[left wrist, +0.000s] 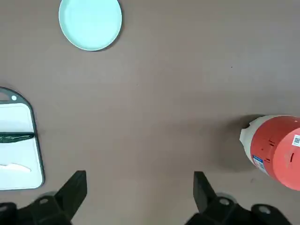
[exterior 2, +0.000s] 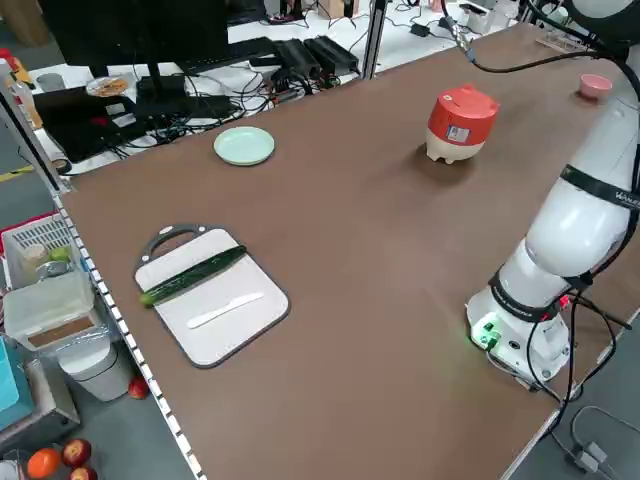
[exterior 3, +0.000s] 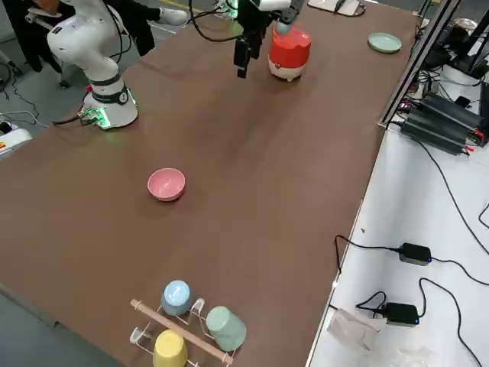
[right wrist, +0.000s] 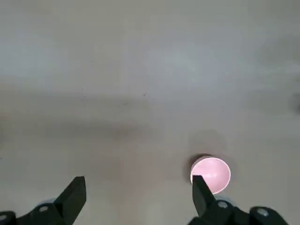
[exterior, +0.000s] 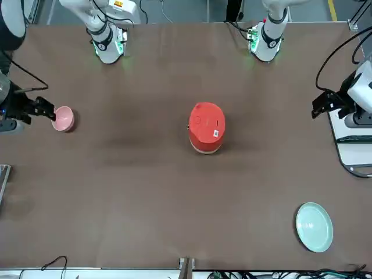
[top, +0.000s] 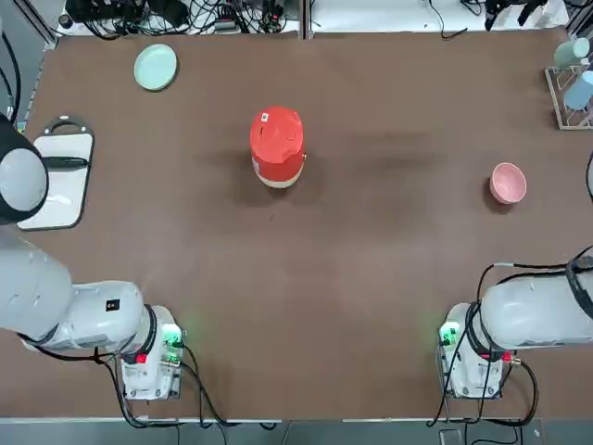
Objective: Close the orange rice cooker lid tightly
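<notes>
The orange rice cooker (top: 277,148) stands upright near the middle of the table, also seen in the front view (exterior: 206,129) and the left side view (exterior 2: 460,122). Its lid (top: 276,134) lies down over the body, white sticker on top, and no inner pot shows. I cannot tell whether it sits fully tight. My left gripper (left wrist: 139,180) hangs open high above the table's left part, well away from the cooker (left wrist: 276,157). Over the right edge my right gripper (right wrist: 138,183) is open too, with nothing between its fingers.
A pale green plate (top: 155,67) lies at the far left. A pink bowl (top: 508,183) sits at the right, below the right gripper. A white cutting board (top: 57,176) with a cucumber and knife is at the left edge. A cup rack (top: 574,74) stands far right.
</notes>
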